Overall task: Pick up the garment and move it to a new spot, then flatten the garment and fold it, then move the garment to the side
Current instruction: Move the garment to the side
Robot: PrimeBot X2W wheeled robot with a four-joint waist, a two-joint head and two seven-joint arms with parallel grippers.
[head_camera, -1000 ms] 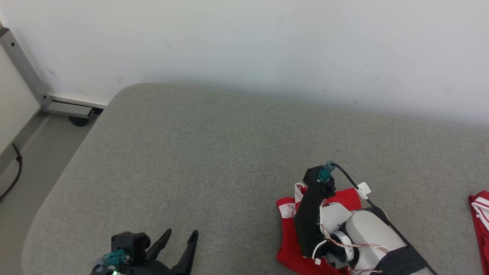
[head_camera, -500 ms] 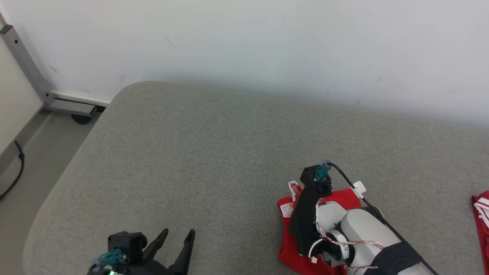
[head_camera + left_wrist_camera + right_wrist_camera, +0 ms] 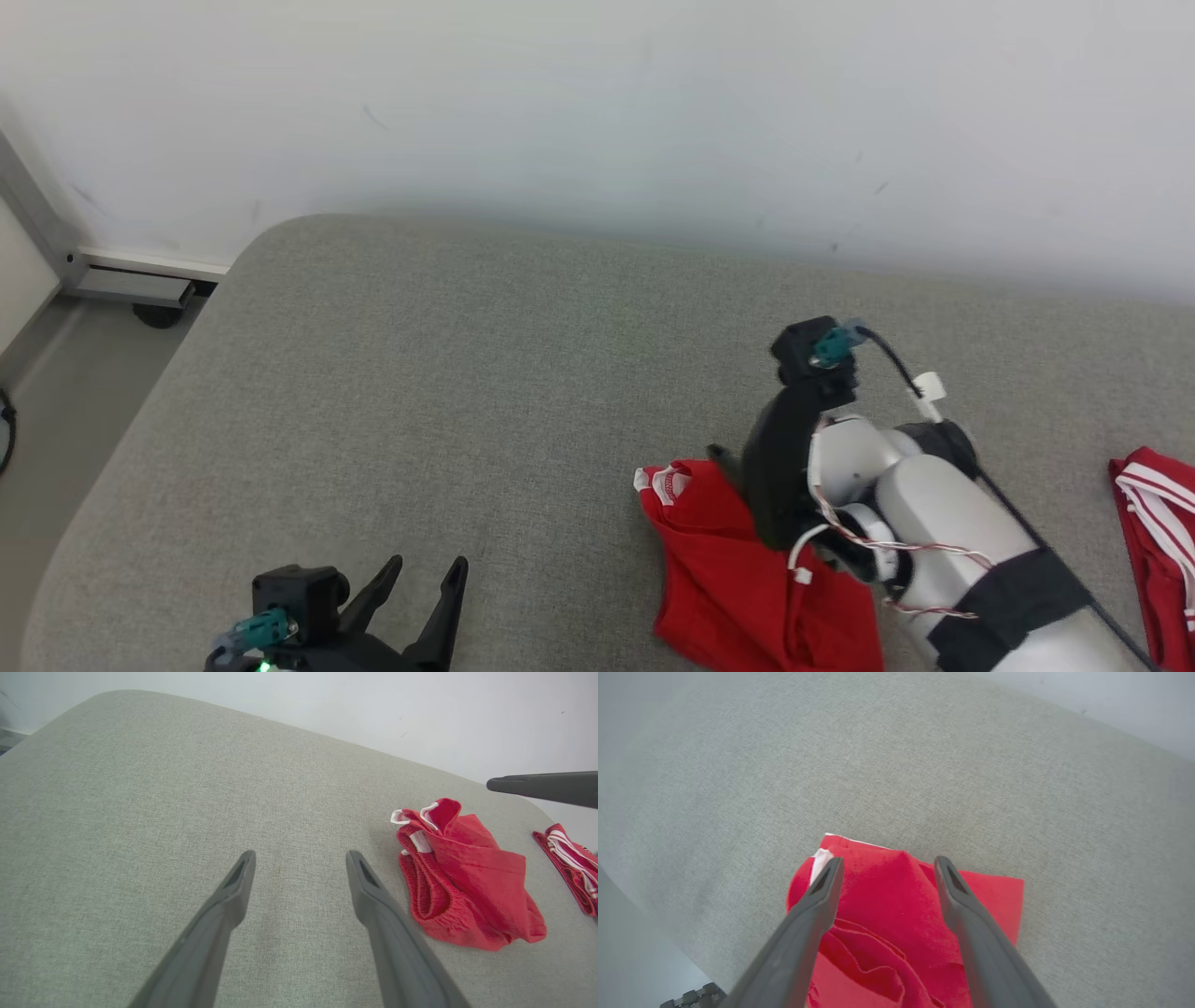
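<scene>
**Red garment loose on the cushion, both grippers open**

The garment (image 3: 728, 569) is red with white trim and an elastic waistband. It lies in a crumpled heap on the grey cushion (image 3: 448, 392), towards the robot's right, with folds raised and one flat corner spread out.

The right gripper (image 3: 886, 865) hangs over the heap with its jaws wide and nothing between them. The left wrist view shows one of its fingers (image 3: 537, 786) clear above the cloth. The left gripper (image 3: 425, 565) is also spread wide and empty, low over bare cushion well to the left of the garment.

Bare cushion stretches left of and beyond the garment. The far edge meets the wall (image 3: 597, 112). The rounded left corner drops to the floor (image 3: 65, 401). A second red piece (image 3: 1153, 523) with white stripes lies to the right, apart from the garment.
</scene>
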